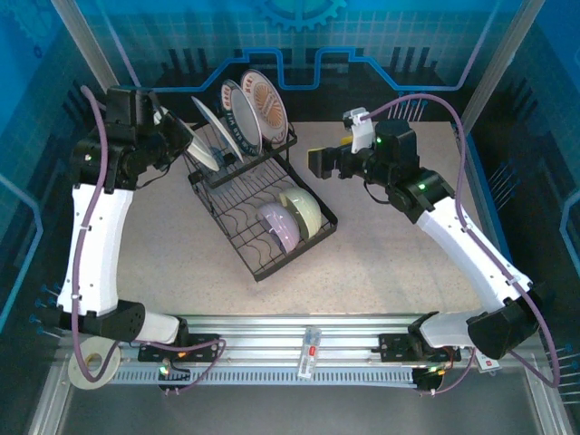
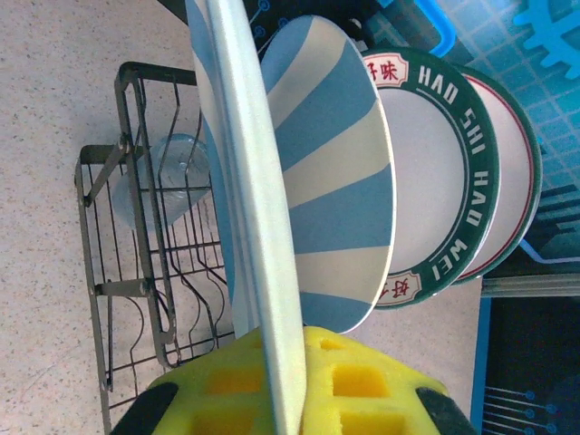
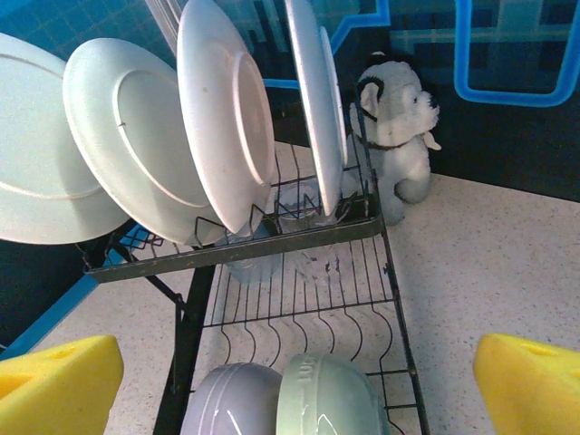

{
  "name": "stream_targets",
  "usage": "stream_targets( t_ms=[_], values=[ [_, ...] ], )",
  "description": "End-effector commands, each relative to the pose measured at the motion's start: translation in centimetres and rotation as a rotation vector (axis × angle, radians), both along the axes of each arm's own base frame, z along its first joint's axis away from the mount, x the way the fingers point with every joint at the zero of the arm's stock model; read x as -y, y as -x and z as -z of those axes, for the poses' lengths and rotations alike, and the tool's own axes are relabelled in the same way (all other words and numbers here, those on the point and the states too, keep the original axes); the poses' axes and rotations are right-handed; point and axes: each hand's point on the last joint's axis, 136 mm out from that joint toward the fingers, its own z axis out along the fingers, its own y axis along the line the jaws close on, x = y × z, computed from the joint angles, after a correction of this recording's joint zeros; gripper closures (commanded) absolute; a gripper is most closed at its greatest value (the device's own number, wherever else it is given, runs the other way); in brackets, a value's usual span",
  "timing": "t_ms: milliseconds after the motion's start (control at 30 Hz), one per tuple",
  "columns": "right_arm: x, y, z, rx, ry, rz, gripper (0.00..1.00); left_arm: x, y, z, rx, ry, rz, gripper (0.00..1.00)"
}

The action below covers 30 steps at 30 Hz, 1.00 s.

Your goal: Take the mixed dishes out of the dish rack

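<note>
The black wire dish rack [image 1: 240, 234] sits diagonally mid-table. Its far raised tier holds four plates on edge: outer striped plate [image 2: 237, 136], pinched by the left gripper [image 2: 283, 399], inner striped plate [image 2: 335, 163], green-rimmed plate [image 2: 435, 181] and orange-patterned plate [image 1: 265, 101]. The lavender bowl [image 1: 279, 224] and pale green bowl [image 1: 304, 210] lean at its near end, and the clear tumbler [image 2: 172, 177] is under the tier.

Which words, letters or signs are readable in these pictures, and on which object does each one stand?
"HAO SHI HAO WEI": white letters around the rim of the green-rimmed plate.
"味": red character at the top of that rim; the character beside it is partly hidden.
Red characters at the lower end of that rim: too tilted to read.
Raised letters on the pale green bowl: too faint to read.
</note>
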Motion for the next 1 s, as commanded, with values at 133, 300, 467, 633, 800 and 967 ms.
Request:
stream_targets(
  t_ms=[133, 300, 467, 633, 800, 967],
  values=[
    [1.6, -1.6, -1.9, 0.035, 0.013, 0.083, 0.0, -2.0, 2.9, -4.8, 0.141, -0.028, -0.065, 1.0],
    [2.8, -2.4, -1.9, 0.017, 0.045, 0.151, 0.0, -3.2, 4.0, -7.7, 0.223, -0.114, -0.089, 1.0],
    [3.8, -3.1, -2.2, -0.052, 0.03, 0.202, 0.0, -4.3, 4.4, -11.6, 0.351, -0.242, -0.092, 1.0],
    [4.5, -3.5, -3.2, -0.097, 0.0, 0.238, 0.0, -3.0, 3.6, -16.0, 0.541, -0.395, -0.014, 1.0],
    [6.3, -3.8, -3.7, -0.171, -0.076, 0.288, 0.0, 1.0, 2.2, -19.6, 0.737, -0.58, 0.141, 1.0],
    [9.6, -4.0, -3.3, -0.295, -0.186, 0.37, 0.0, 7.6, 1.4, -21.9, 0.921, -0.781, 0.333, 1.0]
  ],
)
